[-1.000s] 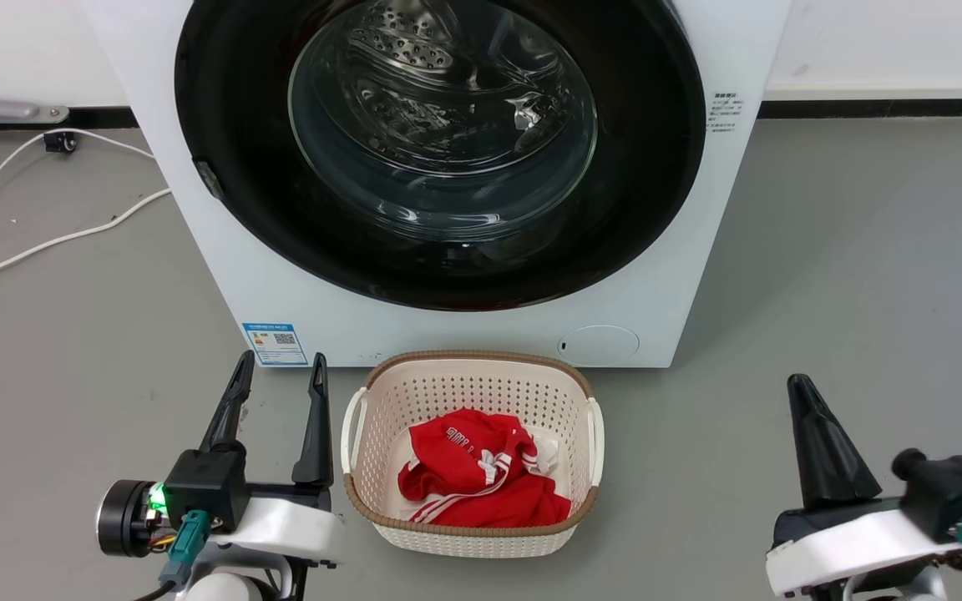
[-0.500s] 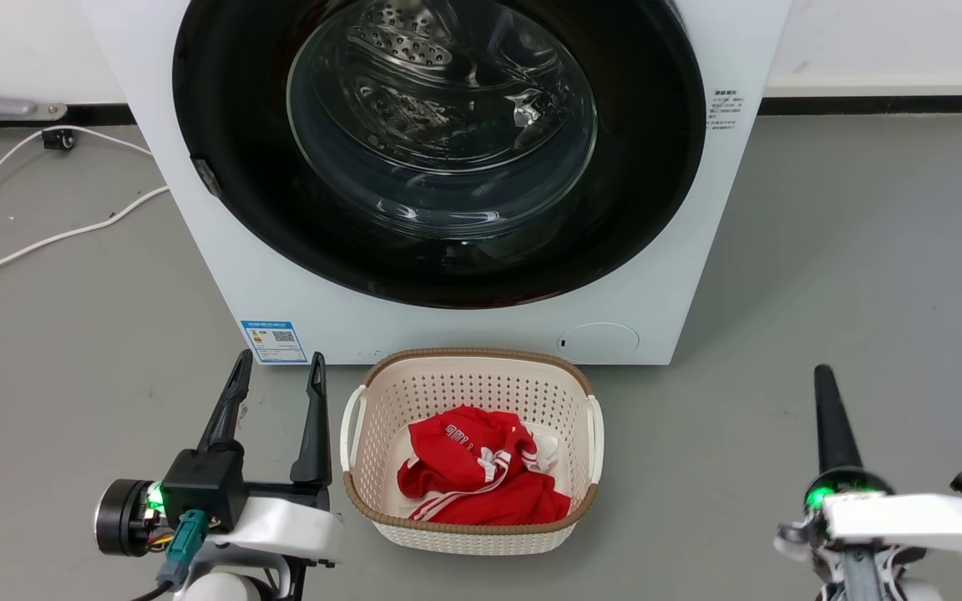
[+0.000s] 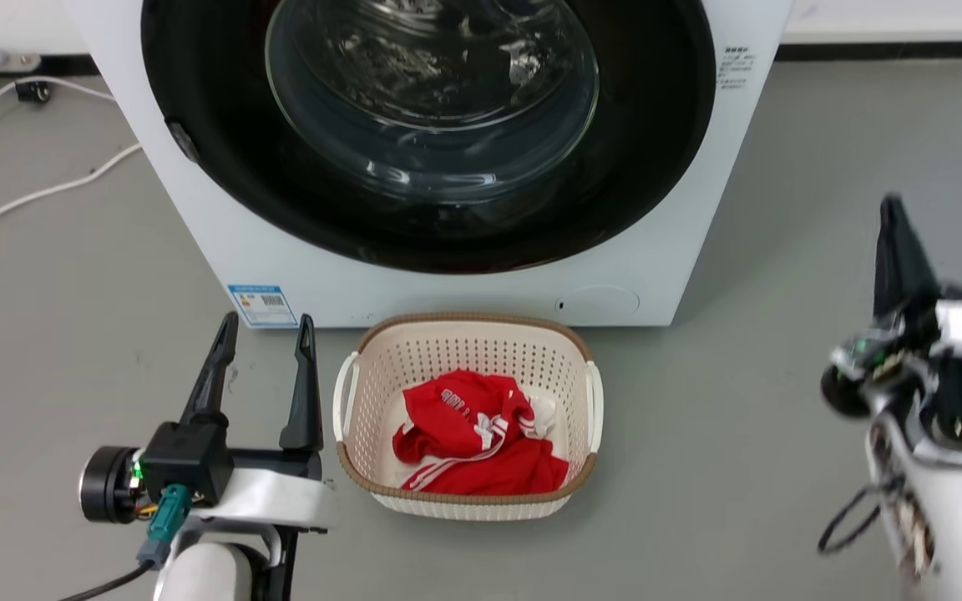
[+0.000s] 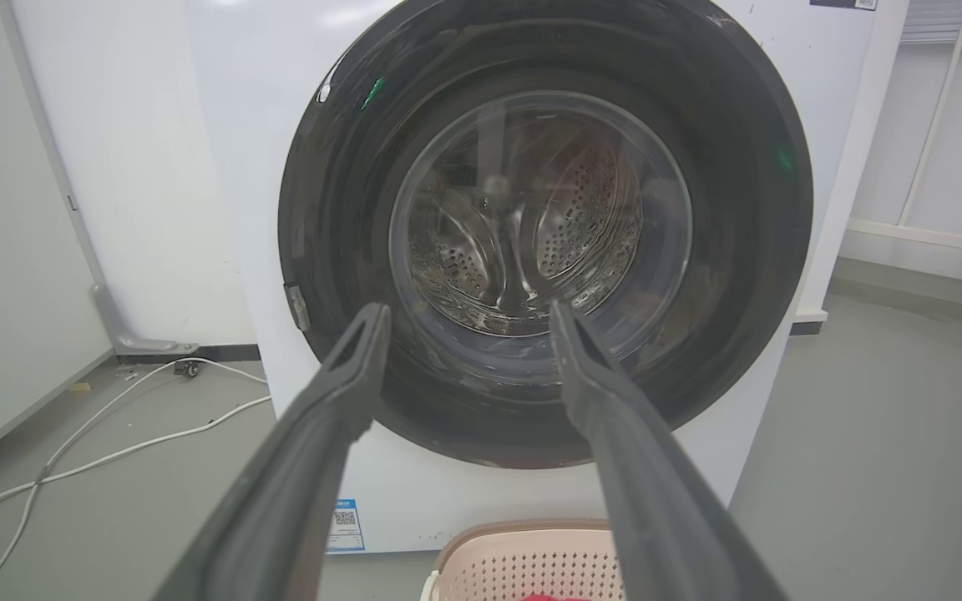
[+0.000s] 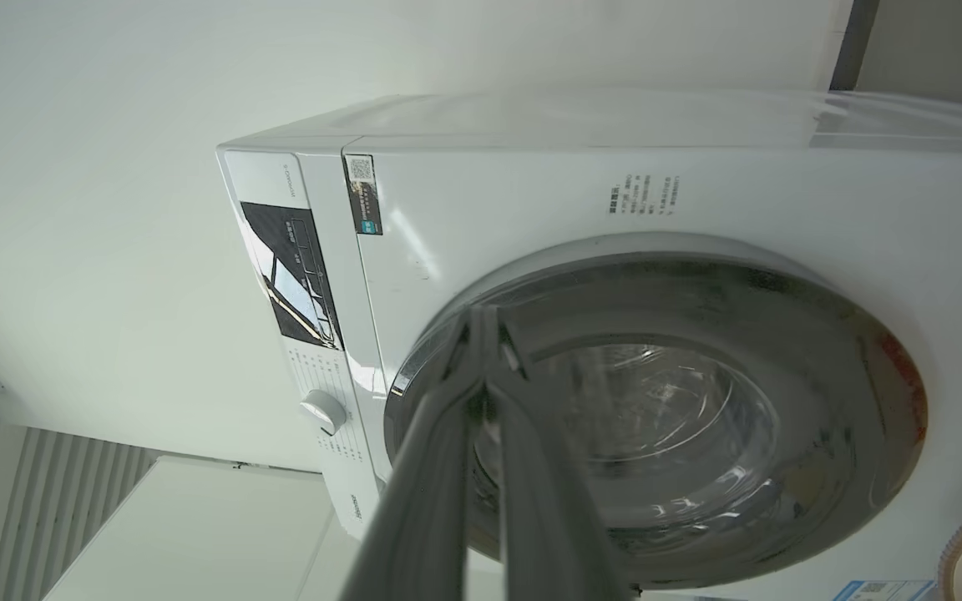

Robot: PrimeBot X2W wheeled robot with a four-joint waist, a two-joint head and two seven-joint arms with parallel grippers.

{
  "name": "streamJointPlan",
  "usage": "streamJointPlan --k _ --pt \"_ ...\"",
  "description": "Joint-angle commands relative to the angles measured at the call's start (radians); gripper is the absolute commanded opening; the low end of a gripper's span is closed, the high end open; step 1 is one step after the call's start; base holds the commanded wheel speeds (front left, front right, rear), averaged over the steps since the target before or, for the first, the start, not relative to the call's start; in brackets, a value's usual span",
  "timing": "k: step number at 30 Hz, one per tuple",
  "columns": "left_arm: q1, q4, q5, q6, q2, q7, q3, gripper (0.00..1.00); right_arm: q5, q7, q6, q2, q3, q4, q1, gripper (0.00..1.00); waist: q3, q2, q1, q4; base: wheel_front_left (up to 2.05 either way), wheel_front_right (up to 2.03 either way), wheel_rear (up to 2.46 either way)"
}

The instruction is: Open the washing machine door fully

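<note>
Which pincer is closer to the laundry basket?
Left. The left pincer sits just beside the laundry basket, at its left side; the right pincer is far off to its right.

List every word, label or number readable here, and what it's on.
None reads clearly.
Blue label, low on the washing machine: too small.
Grey print on its front: too small.
White lettering on the red shirt: unreadable.
Control panel and sticker: blurred.

Laundry basket (image 3: 466, 504), garment (image 3: 481, 467) inside, on floor (image 3: 740, 417) directly before washing machine (image 3: 197, 238); cables (image 3: 26, 198) to its left.
</note>
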Motion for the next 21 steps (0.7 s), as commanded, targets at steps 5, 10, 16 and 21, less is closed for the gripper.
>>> streamJointPlan --k 5,10,16,21 --pt "-0.052 -0.02 -0.004 -0.014 0.0 -0.002 0.008 1.0 0.0 0.073 0.0 -0.103 0.057 0.162 -0.245 0.0 0.075 0.0 -0.0001 0.011 0.0 0.0 0.0" --pt "-0.105 -0.04 -0.002 -0.029 -0.001 -0.002 0.013 1.0 -0.013 0.138 0.0 -0.175 0.122 0.32 -0.478 0.0 0.147 0.0 -0.0001 0.025 0.0 0.0 0.0" --pt "-0.151 -0.064 0.005 -0.04 -0.001 -0.002 0.017 1.0 -0.063 0.247 0.0 -0.217 0.222 0.499 -0.733 0.0 0.208 0.0 -0.0001 0.038 0.0 0.0 0.0" --pt "-0.172 -0.078 0.004 -0.049 -0.002 -0.002 0.017 1.0 -0.116 0.345 0.0 -0.213 0.304 0.619 -0.897 0.0 0.245 0.0 -0.0001 0.048 0.0 0.0 0.0"
